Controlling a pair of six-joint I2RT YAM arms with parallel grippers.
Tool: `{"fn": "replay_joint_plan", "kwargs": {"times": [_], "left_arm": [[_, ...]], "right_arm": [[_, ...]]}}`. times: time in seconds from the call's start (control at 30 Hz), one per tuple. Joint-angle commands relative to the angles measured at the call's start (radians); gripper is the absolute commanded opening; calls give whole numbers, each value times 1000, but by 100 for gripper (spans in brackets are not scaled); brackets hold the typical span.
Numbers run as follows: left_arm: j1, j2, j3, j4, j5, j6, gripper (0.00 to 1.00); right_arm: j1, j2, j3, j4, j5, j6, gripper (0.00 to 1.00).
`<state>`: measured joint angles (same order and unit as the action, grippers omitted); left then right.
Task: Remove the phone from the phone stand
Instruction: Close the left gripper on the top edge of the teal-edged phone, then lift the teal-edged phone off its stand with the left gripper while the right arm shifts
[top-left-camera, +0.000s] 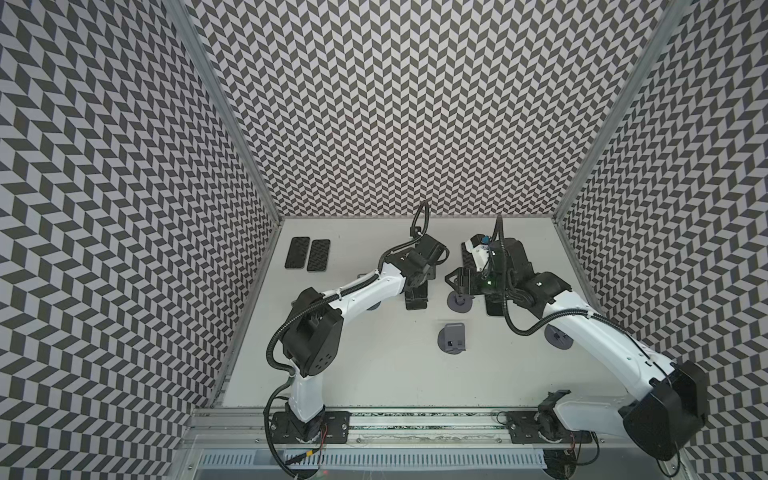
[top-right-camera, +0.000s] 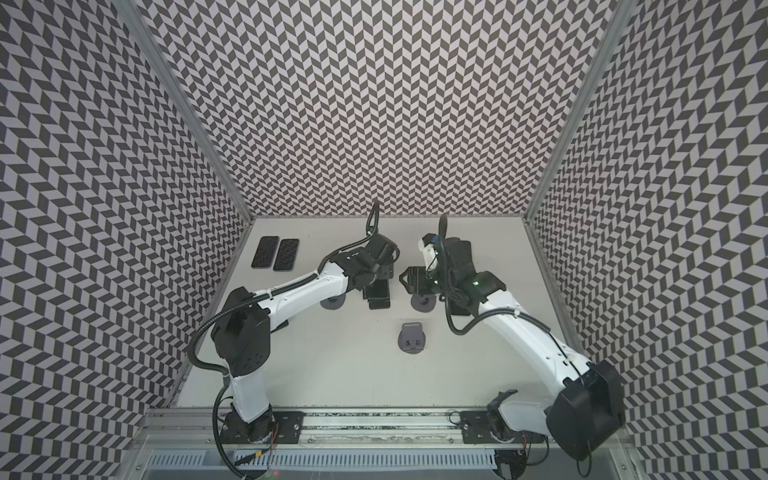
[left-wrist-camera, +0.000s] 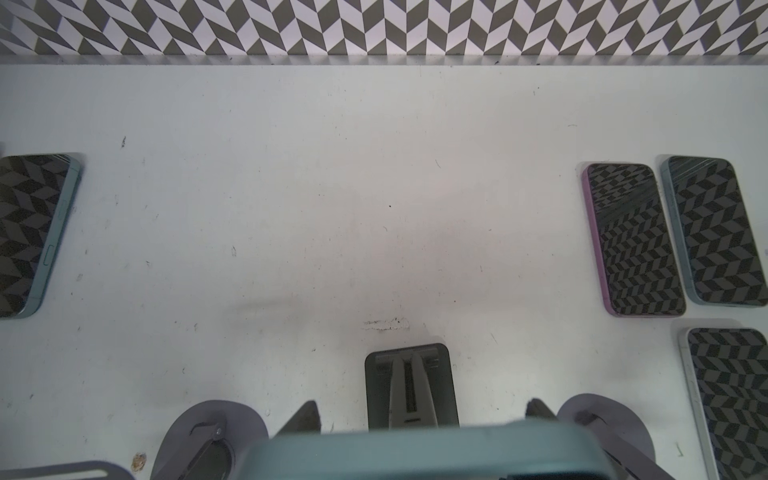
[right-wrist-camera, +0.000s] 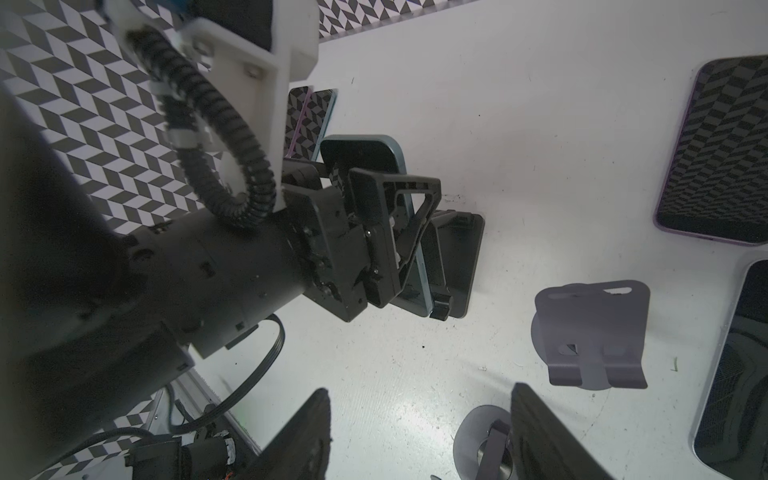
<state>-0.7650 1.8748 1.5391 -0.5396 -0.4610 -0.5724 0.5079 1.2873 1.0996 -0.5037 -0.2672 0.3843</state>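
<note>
Phone: a teal-edged smartphone (right-wrist-camera: 361, 156) is leaned on the black phone stand (right-wrist-camera: 461, 257), mid-tabletop (top-left-camera: 374, 365).
Left end effector (left-wrist-camera: 424, 415): clamped narrowly across the phone's long edges.
Right end effector (right-wrist-camera: 419, 415): jaws are held apart over a grey round-based stand (right-wrist-camera: 478, 432).
Handling: judged rigid and fairly light, with slippery, breakable glass. It is best gripped by the side edges and lifted clear of the stand's lip.

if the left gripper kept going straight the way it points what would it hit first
Likely the black stand just past the phone that the left gripper grips; beyond it only bare table to the patterned wall. Depth is hard to judge.
</note>
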Motion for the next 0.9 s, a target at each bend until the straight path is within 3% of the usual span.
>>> {"fn": "replay_joint_plan", "kwargs": {"times": [0.0, 0.2, 0.3, 0.57, 0.87], "left_arm": [[7, -67, 47, 6, -18, 7, 60], [11, -65, 58, 6, 3, 25, 59], [11, -71, 53, 28, 69, 97, 62], [14, -96, 61, 65, 72, 148, 55], [46, -136, 73, 82, 77, 219, 54]], "right_arm": [[4, -29, -6, 80, 1, -12, 66], [3, -24, 16, 142, 19, -18, 63], [3, -13, 46, 146, 44, -35, 61], [4, 5, 94, 114, 49, -40, 61], [5, 8, 118, 97, 49, -30, 60]]}}
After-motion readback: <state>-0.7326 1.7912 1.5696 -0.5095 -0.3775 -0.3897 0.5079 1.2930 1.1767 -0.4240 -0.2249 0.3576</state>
